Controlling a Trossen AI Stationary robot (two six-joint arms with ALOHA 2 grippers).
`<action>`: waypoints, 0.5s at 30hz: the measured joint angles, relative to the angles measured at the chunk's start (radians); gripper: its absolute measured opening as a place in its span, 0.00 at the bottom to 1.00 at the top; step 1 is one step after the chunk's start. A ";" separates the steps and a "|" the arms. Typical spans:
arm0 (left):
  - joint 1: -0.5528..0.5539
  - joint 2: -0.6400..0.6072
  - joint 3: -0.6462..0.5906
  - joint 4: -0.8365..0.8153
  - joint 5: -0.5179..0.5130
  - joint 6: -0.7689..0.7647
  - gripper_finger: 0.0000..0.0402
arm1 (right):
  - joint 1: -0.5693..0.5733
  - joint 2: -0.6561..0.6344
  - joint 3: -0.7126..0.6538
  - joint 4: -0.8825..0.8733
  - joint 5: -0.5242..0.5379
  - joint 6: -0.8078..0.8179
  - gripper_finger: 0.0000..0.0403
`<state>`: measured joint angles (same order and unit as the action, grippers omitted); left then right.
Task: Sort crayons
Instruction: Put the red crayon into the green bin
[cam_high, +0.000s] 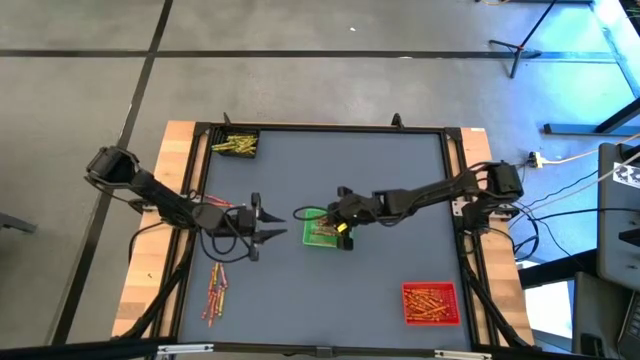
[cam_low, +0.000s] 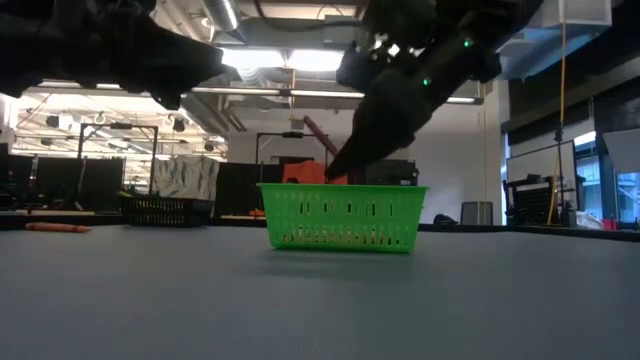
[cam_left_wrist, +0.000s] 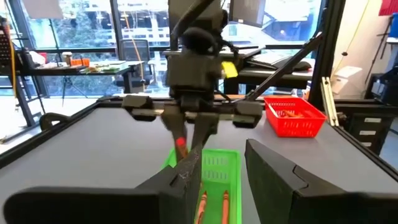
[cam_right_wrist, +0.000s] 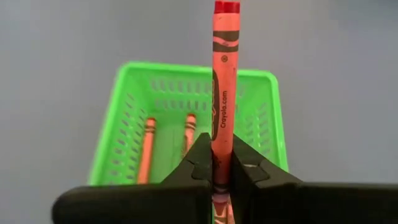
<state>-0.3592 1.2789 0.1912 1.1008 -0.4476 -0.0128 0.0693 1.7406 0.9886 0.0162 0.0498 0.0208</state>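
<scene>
A green square tray (cam_high: 310, 238) stands mid-table with at least three orange crayons (cam_right_wrist: 149, 149) lying in it. My right gripper (cam_right_wrist: 222, 168) reaches in from the table's right and hangs over the tray, shut on a red crayon (cam_right_wrist: 222, 93). Just left of the tray, my left gripper (cam_high: 275, 228) is level and open, holding nothing; its wrist view shows its fingers (cam_left_wrist: 273, 174) facing the tray (cam_left_wrist: 217, 168) and my right gripper. The low view shows my right gripper (cam_low: 340, 165) coming down behind the tray's wall (cam_low: 342, 217). My right gripper pinches the red crayon between its two fingers near one end (cam_right_wrist: 222, 146). The rest of the crayon sticks up, across the line of the fingers. The fingers slant down from the table's right side. The crayon is lifted clear above the green tray, its free end pointing up, away from the tray.
A black tray with yellow crayons (cam_high: 235, 145) sits at the far left corner. A red tray with red crayons (cam_high: 430, 303) sits near right. Several loose crayons (cam_high: 215, 293) lie near left. A raised frame (cam_high: 320, 128) runs around the table.
</scene>
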 joint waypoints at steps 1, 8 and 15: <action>-0.001 0.000 -0.001 0.000 0.001 -0.001 0.27 | -0.001 0.007 0.000 -0.001 0.000 0.000 0.03; -0.011 0.001 -0.001 -0.013 0.002 -0.012 0.27 | -0.005 0.011 0.001 -0.074 0.007 0.006 0.12; -0.011 0.001 -0.001 -0.015 0.004 -0.030 0.27 | -0.004 0.014 0.000 -0.072 -0.055 0.055 0.13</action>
<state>-0.3698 1.2800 0.1898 1.0860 -0.4436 -0.0429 0.0650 1.7550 0.9882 -0.0563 -0.0056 0.0757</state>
